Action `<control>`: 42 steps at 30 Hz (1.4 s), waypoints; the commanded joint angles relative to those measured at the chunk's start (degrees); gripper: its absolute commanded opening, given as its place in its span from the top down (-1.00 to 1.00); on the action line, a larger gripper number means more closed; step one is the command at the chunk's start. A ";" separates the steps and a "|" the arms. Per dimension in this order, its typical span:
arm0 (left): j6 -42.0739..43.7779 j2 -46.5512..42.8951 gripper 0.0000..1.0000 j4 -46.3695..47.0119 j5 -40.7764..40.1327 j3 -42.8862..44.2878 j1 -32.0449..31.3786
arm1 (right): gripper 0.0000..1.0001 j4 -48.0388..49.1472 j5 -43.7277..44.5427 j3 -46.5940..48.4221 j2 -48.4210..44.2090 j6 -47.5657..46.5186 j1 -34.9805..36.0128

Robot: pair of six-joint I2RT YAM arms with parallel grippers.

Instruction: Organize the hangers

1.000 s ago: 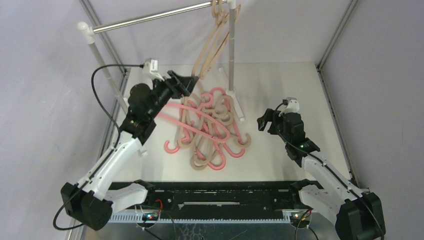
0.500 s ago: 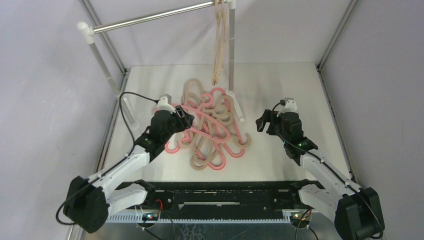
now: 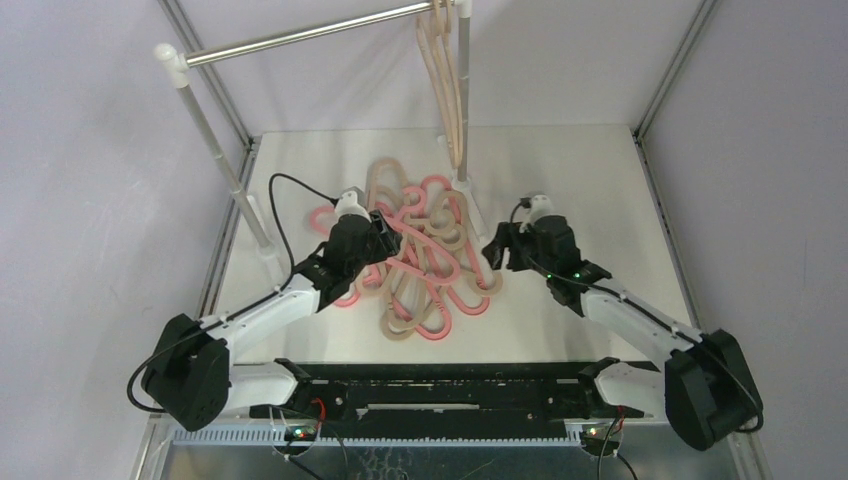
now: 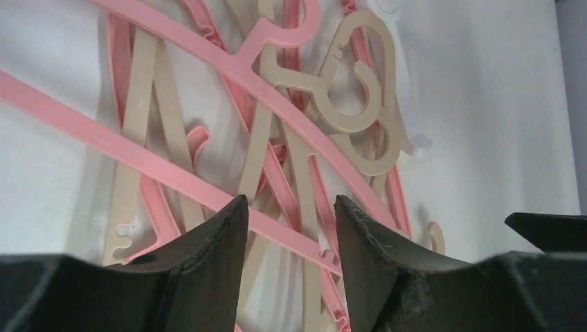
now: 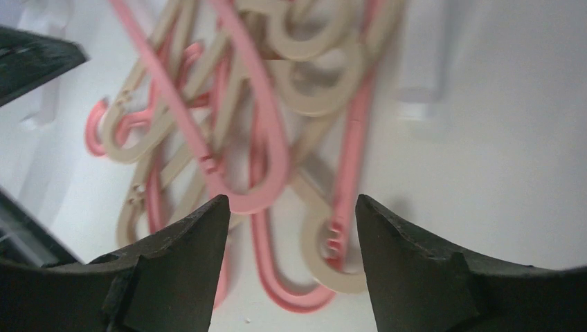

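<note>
Centrally on the smooth white tabletop [image 3: 560,170] lies a tangled heap of thin plastic clothes hangers [image 3: 420,255], some pink and some beige, their flat arms crossing over one another and their curved hooks sticking out at the edges. More beige hangers [image 3: 450,95] hang at the upper middle of the top view from the shiny silver metal rail [image 3: 300,37], close to its right-hand white post [image 3: 464,60]. At the left edge of the heap sits the left gripper [image 3: 385,228]; in its own wrist view [image 4: 287,214] the dull black, rough-edged fingers stand a moderate gap apart, clamped on nothing, with a long pink arm [image 4: 138,157] slanting across behind the gap and a beige arm [image 4: 142,90] beneath it, both with small notches. At the right edge of the heap is the right gripper [image 3: 495,250], its jaws spread wide and holding nothing; its wrist view [image 5: 291,207] looks between the fingers at a rounded pink hook [image 5: 253,203] lying over beige loops, somewhat blurred.
</note>
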 commanded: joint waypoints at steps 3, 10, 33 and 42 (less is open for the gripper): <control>-0.19 -5.26 -0.08 -0.79 -4.16 -4.87 -0.16 | -0.42 5.71 -6.51 6.36 9.07 -0.09 5.04; 0.84 -12.56 -0.10 -3.42 -6.54 -9.86 -0.12 | -0.30 6.80 -6.02 9.36 18.28 0.58 6.68; 1.71 -23.43 -0.10 -8.94 -7.69 -17.28 -0.08 | 0.04 6.64 -4.46 14.57 30.39 0.65 9.17; 1.57 -25.20 -0.09 -9.78 -7.85 -17.85 -0.09 | 1.00 4.26 -2.14 14.32 25.87 0.08 10.62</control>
